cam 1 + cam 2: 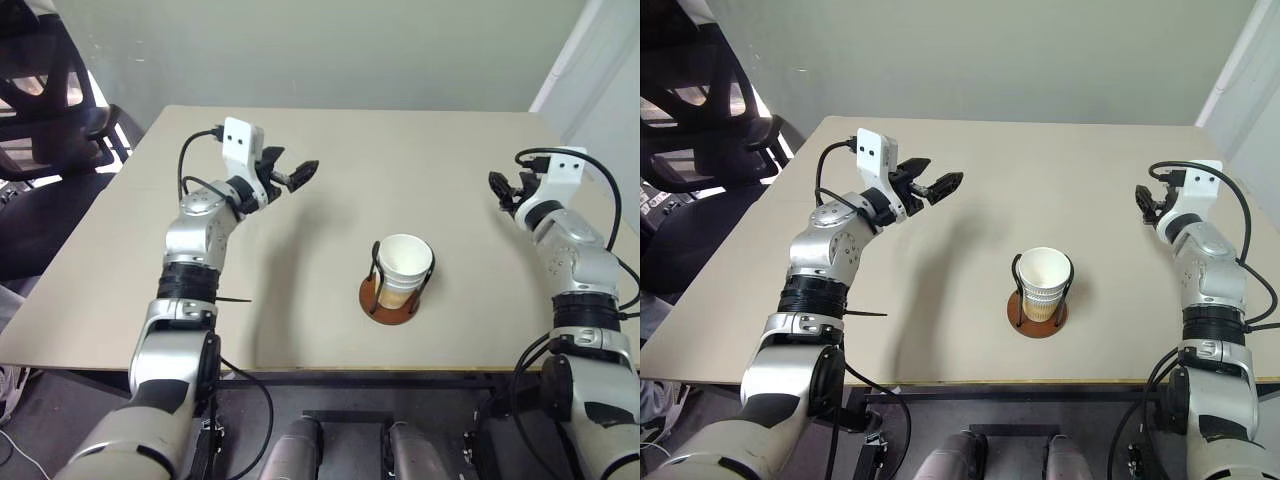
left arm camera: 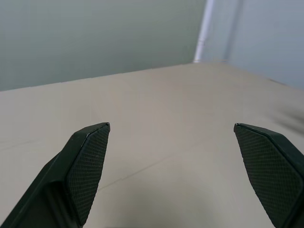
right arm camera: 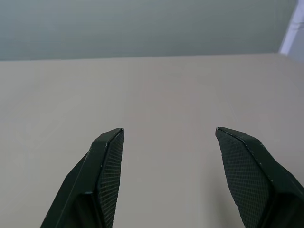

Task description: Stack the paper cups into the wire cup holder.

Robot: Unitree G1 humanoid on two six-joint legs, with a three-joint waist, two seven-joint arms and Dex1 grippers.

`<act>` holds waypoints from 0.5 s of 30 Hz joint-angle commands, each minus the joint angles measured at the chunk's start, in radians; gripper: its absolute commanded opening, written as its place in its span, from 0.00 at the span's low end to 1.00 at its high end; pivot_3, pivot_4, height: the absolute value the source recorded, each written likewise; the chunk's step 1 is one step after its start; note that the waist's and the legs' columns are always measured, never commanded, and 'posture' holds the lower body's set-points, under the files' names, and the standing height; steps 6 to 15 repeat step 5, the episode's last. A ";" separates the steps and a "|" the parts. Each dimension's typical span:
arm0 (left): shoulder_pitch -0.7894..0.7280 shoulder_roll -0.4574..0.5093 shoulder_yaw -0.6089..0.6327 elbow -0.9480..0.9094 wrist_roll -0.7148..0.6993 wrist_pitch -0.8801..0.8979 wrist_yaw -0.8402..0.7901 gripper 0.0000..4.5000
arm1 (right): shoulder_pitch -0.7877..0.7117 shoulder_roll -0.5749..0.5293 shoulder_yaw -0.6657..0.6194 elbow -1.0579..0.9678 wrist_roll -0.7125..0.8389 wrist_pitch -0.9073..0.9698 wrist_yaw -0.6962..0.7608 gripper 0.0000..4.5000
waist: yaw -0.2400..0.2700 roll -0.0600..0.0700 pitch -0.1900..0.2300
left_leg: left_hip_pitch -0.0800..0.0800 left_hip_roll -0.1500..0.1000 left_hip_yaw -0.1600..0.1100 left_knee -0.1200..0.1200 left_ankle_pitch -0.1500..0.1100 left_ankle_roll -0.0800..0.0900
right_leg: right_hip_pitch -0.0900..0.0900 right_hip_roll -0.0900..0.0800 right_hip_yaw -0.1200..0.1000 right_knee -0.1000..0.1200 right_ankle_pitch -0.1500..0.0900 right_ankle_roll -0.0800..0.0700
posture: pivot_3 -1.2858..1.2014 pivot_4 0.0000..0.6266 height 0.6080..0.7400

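The paper cups stand nested, tan outside with a white rim, inside the wire cup holder, a reddish-brown disc with black wire arches, near the table's front middle. My left gripper hovers open and empty above the table, up and to the left of the holder. In the left wrist view its fingers spread wide over bare tabletop. My right gripper hangs open and empty to the right of the holder, well apart from it. Its fingers frame bare table in the right wrist view.
The beige table is backed by a grey-green wall. A black office chair stands off the table's left edge. A white door frame rises at the far right.
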 commanded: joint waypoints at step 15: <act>-0.081 -0.009 0.025 -0.048 0.011 -0.052 0.055 1.00 | -0.037 -0.038 -0.013 -0.050 -0.015 0.006 -0.018 0.68 | 0.001 0.000 0.000 | 0.000 0.000 0.000 -0.001 0.000 -0.001 | 0.000 0.000 0.000 0.000 0.000 0.000 | 0.52 0.24 1.00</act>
